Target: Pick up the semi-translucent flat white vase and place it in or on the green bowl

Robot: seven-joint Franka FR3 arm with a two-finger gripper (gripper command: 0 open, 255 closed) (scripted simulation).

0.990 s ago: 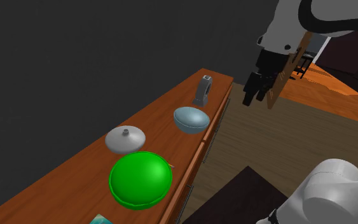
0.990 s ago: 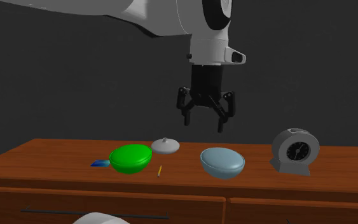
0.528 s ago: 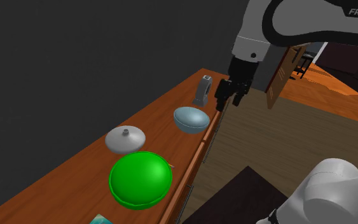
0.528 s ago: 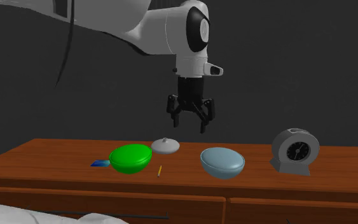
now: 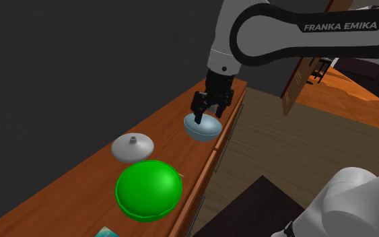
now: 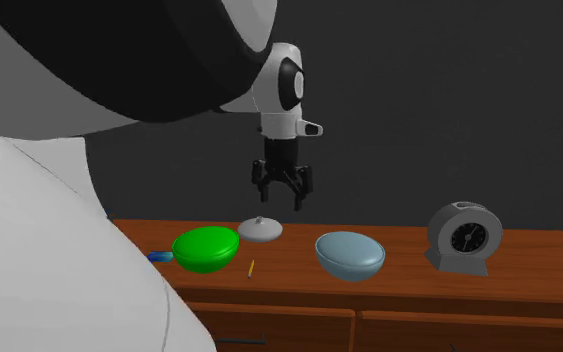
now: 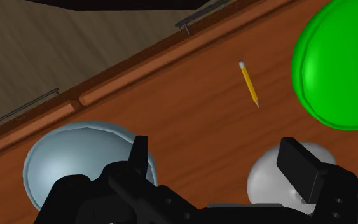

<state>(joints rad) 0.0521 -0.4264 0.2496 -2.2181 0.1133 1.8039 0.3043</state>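
Claw (image 6: pixel 281 198) is held wide open, nothing gripped, over the counter (image 6: pixel 409 277); the flat white vase (image 6: pixel 260 230) could easily get skidded away, or the blue bowl (image 6: pixel 349 255) clipped.

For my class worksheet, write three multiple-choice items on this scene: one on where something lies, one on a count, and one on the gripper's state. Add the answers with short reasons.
1. What lies on the wooden top between the green bowl and the blue-grey bowl?
A a fork
B a pencil
C a cup

2. How many bowls stand on that top?
A one
B two
C four

3. What state is the gripper in?
A shut on the pencil
B shut on nothing
C open

Answers:
1 B, the yellow pencil lies on the wood between the two bowls.
2 B, there are just the green one and the blue-grey one.
3 C, in the wrist view its fingers stand apart and clasp nothing.
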